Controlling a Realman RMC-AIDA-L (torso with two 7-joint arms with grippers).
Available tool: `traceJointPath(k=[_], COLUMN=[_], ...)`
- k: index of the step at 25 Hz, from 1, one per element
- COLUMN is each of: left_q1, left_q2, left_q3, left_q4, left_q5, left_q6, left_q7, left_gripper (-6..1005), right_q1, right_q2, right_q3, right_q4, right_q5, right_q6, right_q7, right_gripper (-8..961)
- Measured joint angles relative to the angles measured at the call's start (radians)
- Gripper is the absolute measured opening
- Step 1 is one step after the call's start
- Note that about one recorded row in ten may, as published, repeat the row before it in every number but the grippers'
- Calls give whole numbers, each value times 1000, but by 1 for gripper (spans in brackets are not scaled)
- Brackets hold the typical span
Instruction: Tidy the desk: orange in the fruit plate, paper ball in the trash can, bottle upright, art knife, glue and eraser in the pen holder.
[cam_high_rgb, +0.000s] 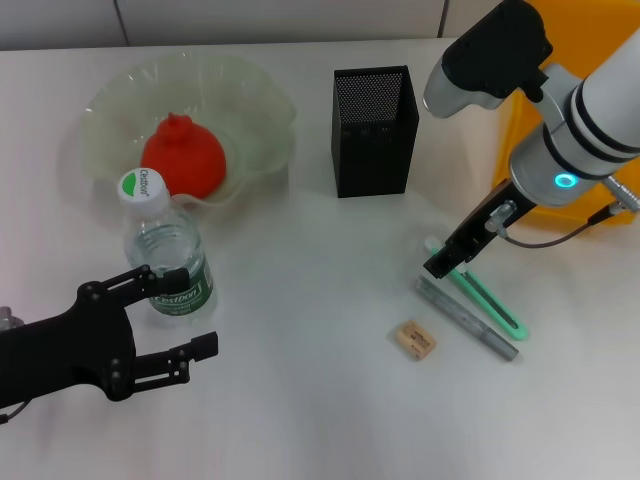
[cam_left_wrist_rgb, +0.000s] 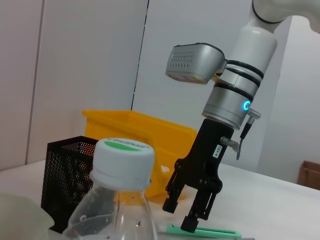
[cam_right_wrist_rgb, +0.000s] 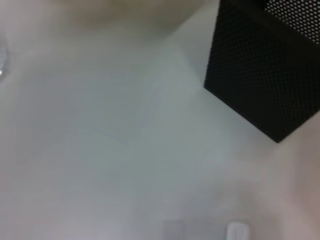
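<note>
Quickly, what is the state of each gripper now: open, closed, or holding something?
Left gripper: open, empty, beside the upright clear plastic bottle.
Right gripper: open, empty, above the green art knife.

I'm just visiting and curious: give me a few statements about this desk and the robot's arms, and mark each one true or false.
1. The bottle stands upright. True.
2. The orange lies on the bare desk. False: it sits in the fruit plate.
3. The eraser is inside the pen holder. False: it lies on the desk, in front of the holder.
4. The right gripper hangs open above the green art knife. True.
5. The left gripper is clamped on the bottle cap. False: it is open beside the bottle's lower body.
</note>
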Motion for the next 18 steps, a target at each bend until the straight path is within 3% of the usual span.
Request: traceJointPath(k=[6, 13, 18], left_q1=[-2, -2, -2], left_q2=[0, 0, 0], left_q3=[0, 1, 2], left_q4=[0, 0, 0], left_q5=[0, 0, 0], left_q6=[-3, -7, -7], left_q7=[0, 0, 0], left_gripper=[830, 829, 829], right_q1=[1, 6, 6], right_q2=[0, 0, 0], right_q3=[-30, -49, -49], right_q4=[4, 31, 37], right_q5=[2, 2, 3], right_q6=[3, 22, 25], right_q7=[-3, -1, 0], right_gripper=[726, 433, 362])
